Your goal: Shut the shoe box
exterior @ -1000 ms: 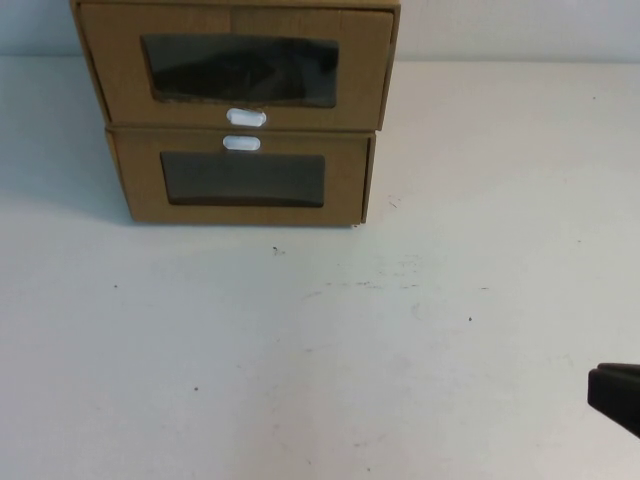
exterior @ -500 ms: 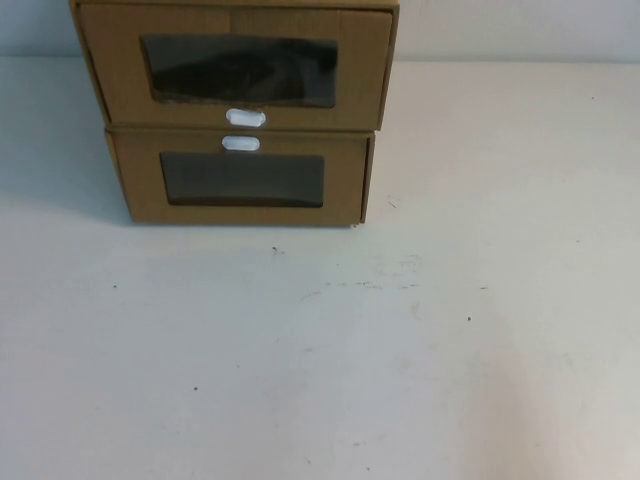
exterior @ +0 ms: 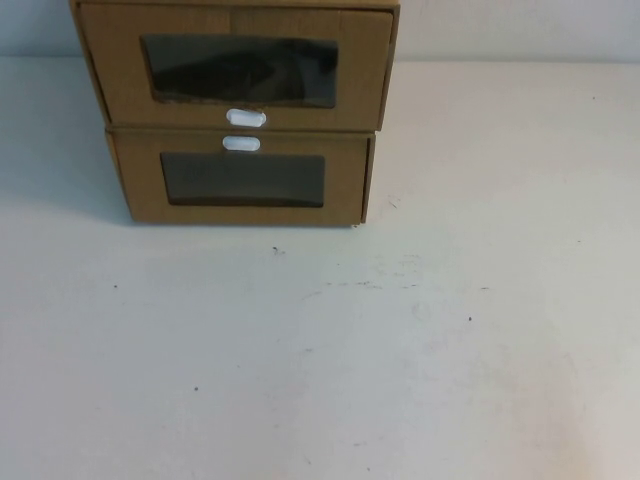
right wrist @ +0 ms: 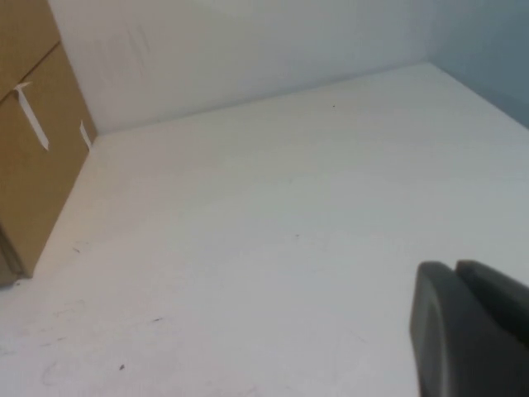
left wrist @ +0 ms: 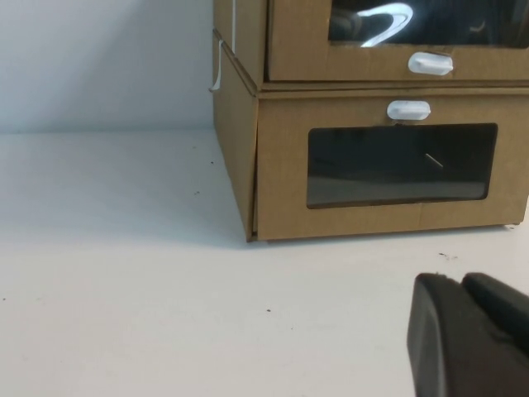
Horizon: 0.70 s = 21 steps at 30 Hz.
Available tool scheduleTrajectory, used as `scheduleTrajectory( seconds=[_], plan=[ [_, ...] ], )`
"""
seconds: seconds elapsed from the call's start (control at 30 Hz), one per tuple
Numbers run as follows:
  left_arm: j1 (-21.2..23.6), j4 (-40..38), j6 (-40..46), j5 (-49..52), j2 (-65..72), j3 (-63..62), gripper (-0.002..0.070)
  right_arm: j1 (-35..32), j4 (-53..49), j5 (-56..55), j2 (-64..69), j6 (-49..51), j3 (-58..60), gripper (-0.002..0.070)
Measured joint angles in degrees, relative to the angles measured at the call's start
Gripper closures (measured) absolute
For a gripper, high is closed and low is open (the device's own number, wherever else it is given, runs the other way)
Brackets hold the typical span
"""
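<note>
The shoe box [exterior: 115, 75] is the upper of two stacked brown cardboard boxes at the table's back left. It has a dark window and a white oval tab [exterior: 246, 118] below it. Its front stands about level with the lower box's front. It also shows in the left wrist view [left wrist: 297, 41], and its side shows in the right wrist view [right wrist: 21, 33]. My left gripper [left wrist: 460, 279] is shut and empty, low over the table in front of the boxes. My right gripper [right wrist: 455, 266] is shut and empty, over the table's right part. Neither gripper shows in the high view.
The lower cardboard box [exterior: 345, 180] has its white tab [exterior: 241, 144] above its window and rests on the white table [exterior: 400, 350]. A wall stands behind the boxes [right wrist: 248, 50]. Small dark specks mark the table top.
The dark tip of my right gripper, seen at the high view's right edge a second ago, has drawn back out of that view. The boxes have not moved.
</note>
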Motion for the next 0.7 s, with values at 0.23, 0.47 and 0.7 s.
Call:
scheduleTrajectory(
  seconds=[0.23, 0.47, 0.7],
  plan=[
    [0.0, 0.0, 0.0, 0.0, 0.0, 0.0, 0.0677, 0.0, 0.5, -0.3, 0.0, -0.5, 0.1, 0.0687],
    [0.0, 0.0, 0.0, 0.0, 0.0, 0.0, 0.0677, 0.0, 24.7, 1.2, 0.0, -34.5, 1.5, 0.0687],
    [0.0, 0.0, 0.0, 0.0, 0.0, 0.0, 0.0677, 0.0, 31.2, 4.5, 0.0, -42.5, 4.0, 0.0687]
  ],
)
